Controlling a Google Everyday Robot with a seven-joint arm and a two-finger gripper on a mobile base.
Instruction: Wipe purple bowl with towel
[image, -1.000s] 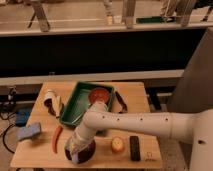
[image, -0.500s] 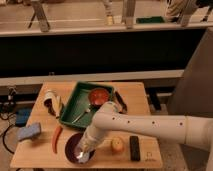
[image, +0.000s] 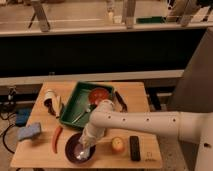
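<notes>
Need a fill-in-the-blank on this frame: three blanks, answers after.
1. The bowl under the gripper is ___ in colour.
2. The tray holding the red bowl is ___.
3. In the camera view, the red pepper lies to the ___ of the bowl under the gripper.
Missing words: purple; green; left.
</notes>
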